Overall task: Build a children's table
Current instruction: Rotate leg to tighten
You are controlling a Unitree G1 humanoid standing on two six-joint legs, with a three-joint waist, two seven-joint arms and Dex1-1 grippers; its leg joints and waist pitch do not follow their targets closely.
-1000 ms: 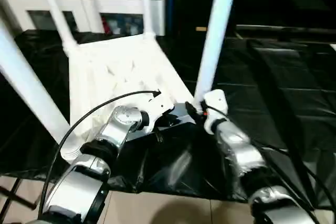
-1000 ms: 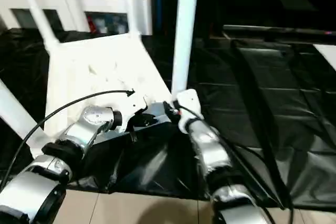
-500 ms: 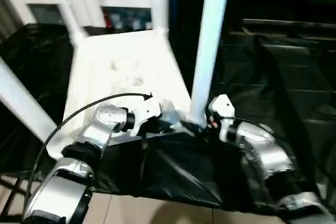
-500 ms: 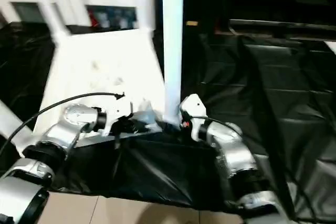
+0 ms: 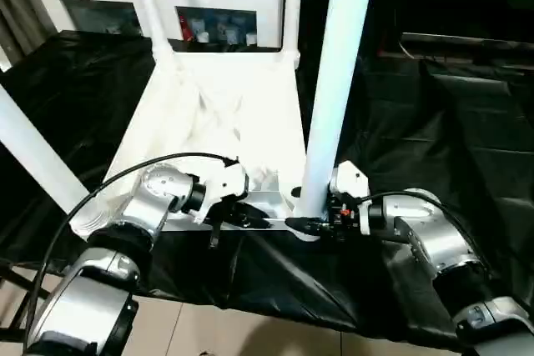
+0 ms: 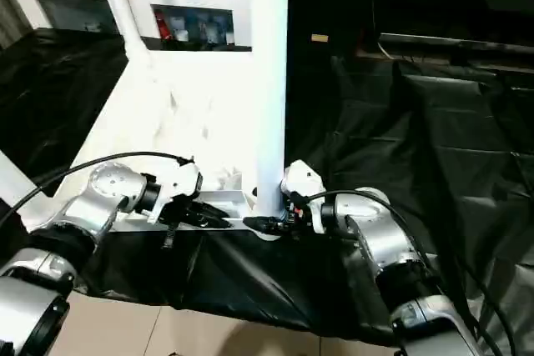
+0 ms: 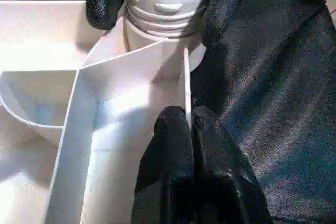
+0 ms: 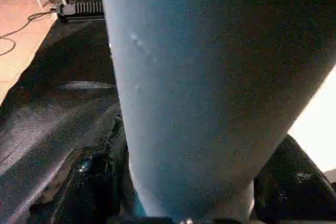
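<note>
The white plastic rectangular tabletop with raised rim [image 5: 217, 122] lies upside down on the black-sheeted surface [image 5: 434, 131], so the rounded corner sockets face up and the long white round tube legs can be dropped in from above. All four legs appear seated and standing upright; the near right leg [image 5: 334, 81] is in the corner closest to both arms.

Left gripper [image 7: 190, 129]: fingers closed, pinching the thin outer rim of the tabletop right beside that corner socket. Likely reason: the top is braced so it is not shifted while the leg is worked.

Right gripper [image 5: 310, 224]: fingers spread around the base of the near right leg, one black finger on each side of the ribbed foot, as seen in the left wrist view. Whether real clamping force is applied cannot be told. Judged purpose: leg being pressed or twisted home.

Pose: both silver forearms are brought in low from the near edge, grippers held roughly level, pointed toward each other at the corner.
</note>
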